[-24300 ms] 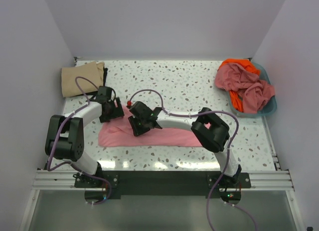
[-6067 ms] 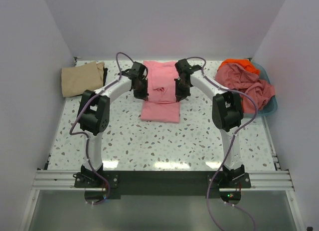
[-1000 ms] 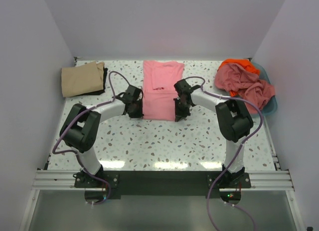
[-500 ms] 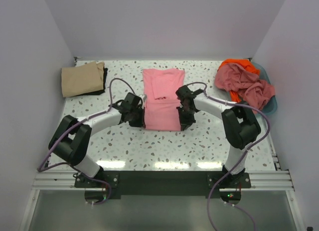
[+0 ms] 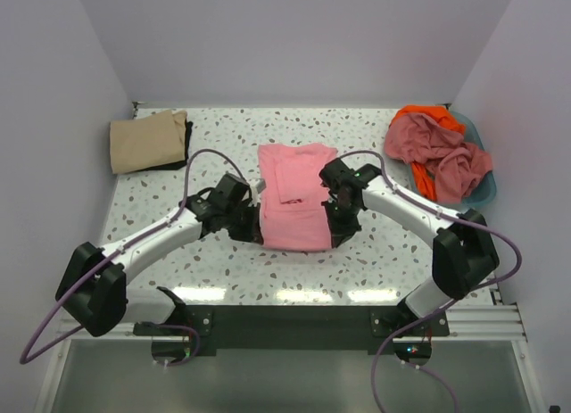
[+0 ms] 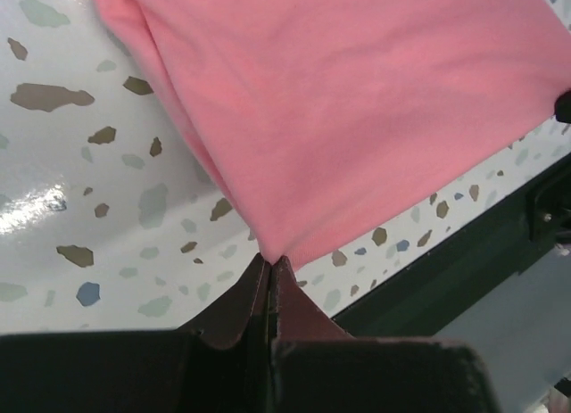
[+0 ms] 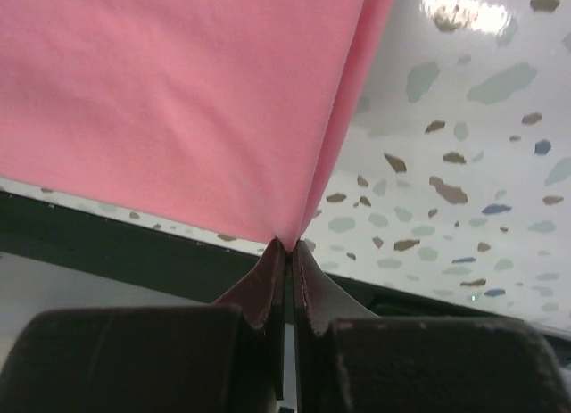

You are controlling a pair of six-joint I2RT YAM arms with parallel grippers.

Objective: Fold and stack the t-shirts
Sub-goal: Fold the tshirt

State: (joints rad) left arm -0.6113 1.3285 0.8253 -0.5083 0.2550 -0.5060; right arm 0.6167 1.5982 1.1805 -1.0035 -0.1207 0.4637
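The left end effector (image 5: pixel 247 226) and right end effector (image 5: pixel 338 226) each clamp a near corner of the light pink t-shirt (image 5: pixel 294 194) mid-counter (image 5: pixel 375 138); uneven pulling could slip a corner, skewing the fold.

Table (image 5: pixel 357 132): pink shirt (image 5: pixel 294 170), tan shirt (image 5: pixel 147 141), basket (image 5: pixel 488 192)

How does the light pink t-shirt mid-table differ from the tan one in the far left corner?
The light pink t-shirt is pinched at its near corners by the left gripper and right gripper; the tan t-shirt is touched by neither. The pink one's near edge is raised off the table; the tan one rests flat. The pink one is a longer rectangle, the tan one a compact fold. Both are plain.
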